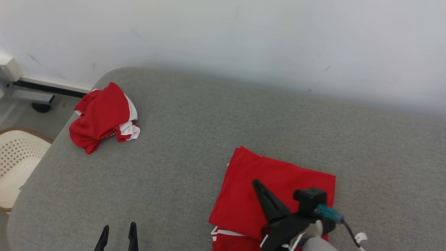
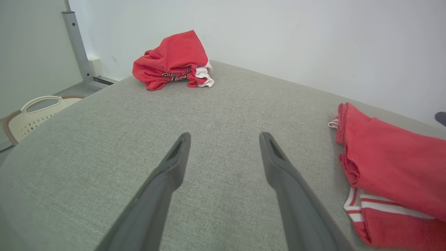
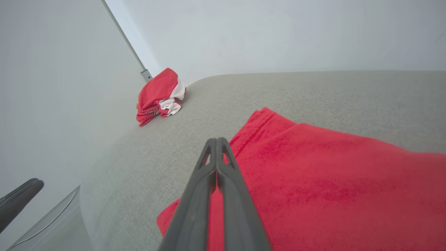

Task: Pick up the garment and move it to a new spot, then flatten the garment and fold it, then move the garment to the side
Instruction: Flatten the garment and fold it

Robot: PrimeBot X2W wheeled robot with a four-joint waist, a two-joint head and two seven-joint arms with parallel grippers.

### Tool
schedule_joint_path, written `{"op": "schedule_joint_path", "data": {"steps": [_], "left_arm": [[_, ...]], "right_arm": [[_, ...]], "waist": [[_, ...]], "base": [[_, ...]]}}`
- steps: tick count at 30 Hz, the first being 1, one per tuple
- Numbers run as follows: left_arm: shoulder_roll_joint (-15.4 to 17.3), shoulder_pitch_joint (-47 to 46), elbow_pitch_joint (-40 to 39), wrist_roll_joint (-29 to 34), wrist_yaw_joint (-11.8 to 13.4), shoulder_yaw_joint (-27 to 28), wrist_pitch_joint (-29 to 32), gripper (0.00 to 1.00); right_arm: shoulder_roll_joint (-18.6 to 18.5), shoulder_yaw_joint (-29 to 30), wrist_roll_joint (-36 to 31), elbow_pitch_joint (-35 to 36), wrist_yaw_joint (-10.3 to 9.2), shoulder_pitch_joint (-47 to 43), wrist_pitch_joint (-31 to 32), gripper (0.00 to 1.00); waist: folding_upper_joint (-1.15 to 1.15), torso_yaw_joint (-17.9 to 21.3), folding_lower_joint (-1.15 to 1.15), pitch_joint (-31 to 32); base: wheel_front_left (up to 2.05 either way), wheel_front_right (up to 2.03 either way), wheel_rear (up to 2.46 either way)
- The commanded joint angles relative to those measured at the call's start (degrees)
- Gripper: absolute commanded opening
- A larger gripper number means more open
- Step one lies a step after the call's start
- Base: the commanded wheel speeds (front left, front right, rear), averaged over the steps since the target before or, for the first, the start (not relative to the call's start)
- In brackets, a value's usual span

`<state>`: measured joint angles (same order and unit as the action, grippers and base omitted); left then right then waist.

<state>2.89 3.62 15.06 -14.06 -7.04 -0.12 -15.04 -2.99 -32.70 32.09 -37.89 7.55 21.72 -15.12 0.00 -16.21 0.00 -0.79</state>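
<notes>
On the grey padded surface (image 1: 195,132), toward its near right part, lies the folded red garment (image 1: 289,181); it looks folded into a rough rectangle of several layers, with a striped hem (image 2: 376,204) poking out at its near edge. My right gripper (image 1: 257,182) is over that garment with its 2 fingers pressed together and nothing caught between them; I cannot tell whether the tips rest on the cloth or hover just above it. My left gripper (image 1: 119,226) is at the near left, jaws spread wide and empty, above bare surface and well apart from the garment. A 2nd, crumpled red and white garment (image 1: 101,116) sits at the far left corner by the wall (image 1: 244,35); a basket (image 1: 17,164) stands off the left edge.

I judge the fold done and the move to the side as what remains. The risks I see: pushing with closed fingers could drag only the top layer and smear the fold open; pinching 1 layer instead of the whole stack would let the rest fall loose on the lift; the garment lies close to the near edge, so a pull toward me could tip it off; the loose hem could snag and trail behind.
</notes>
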Motion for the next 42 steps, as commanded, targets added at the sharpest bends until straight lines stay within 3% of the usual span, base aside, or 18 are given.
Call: {"op": "schedule_joint_path", "data": {"steps": [1,10,15,28,29,30,32,33,34,42], "left_arm": [[-0.01,1.21,-0.45,0.39,0.17,0.21,-0.18,1.00],[-0.01,2.19,-1.77,1.60,0.11,1.60,-0.18,1.00],[-0.02,2.54,-2.38,2.75,0.01,2.30,-0.18,1.00],[-0.02,3.71,-4.13,5.63,-0.24,3.23,-0.18,1.00],[-0.01,3.83,-4.26,6.41,-0.28,3.12,-0.18,1.00],[-0.01,3.83,-4.26,6.41,-0.28,3.12,-0.18,1.00],[-0.01,3.97,-4.34,6.86,-0.30,3.03,-0.18,1.00],[-0.01,4.00,-4.40,6.80,-0.31,3.05,-0.18,1.00],[-0.01,4.02,-4.46,6.91,-0.32,3.07,-0.18,1.00],[-0.02,4.64,-4.41,8.92,-0.29,2.09,-0.18,1.00]], "right_arm": [[-0.73,2.85,-1.93,2.11,-0.10,-2.04,-0.03,0.00],[-2.89,21.01,-10.89,15.27,-0.10,-11.09,-0.03,0.00],[-2.09,28.83,-13.61,20.82,-0.10,-17.12,-0.02,0.00],[-0.05,36.25,-15.87,29.32,-0.10,-27.98,-0.03,0.00],[0.07,36.41,-16.21,29.74,-0.10,-28.73,-0.04,0.20],[0.07,36.41,-16.21,29.74,-0.10,-28.73,-0.04,0.20],[0.11,36.27,-16.15,30.18,-0.10,-29.39,-0.04,0.44],[0.12,36.32,-16.08,30.45,-0.10,-29.76,-0.04,0.83],[0.11,36.32,-16.13,30.46,-0.10,-30.25,-0.03,1.00],[0.10,35.05,-16.67,28.27,-0.10,-31.10,-0.03,1.00]], "waist": [[0.00,1.86,0.00,1.20],[0.00,6.78,0.00,2.81],[0.00,9.13,0.00,3.53],[0.00,13.15,0.00,4.20],[0.00,13.47,0.00,4.22],[0.00,13.47,0.00,4.22],[0.00,13.75,0.00,4.23],[0.00,13.89,0.00,4.21],[0.00,14.02,0.00,4.20],[0.00,14.53,0.00,4.28]], "base": [[0.00,0.00,0.00],[0.00,0.00,0.00],[0.00,0.00,0.00],[0.00,0.00,0.00],[0.00,0.00,0.00],[0.00,0.00,0.00],[0.00,0.00,0.00],[0.00,0.00,0.00],[0.00,0.00,0.00],[0.00,0.00,0.00]]}}
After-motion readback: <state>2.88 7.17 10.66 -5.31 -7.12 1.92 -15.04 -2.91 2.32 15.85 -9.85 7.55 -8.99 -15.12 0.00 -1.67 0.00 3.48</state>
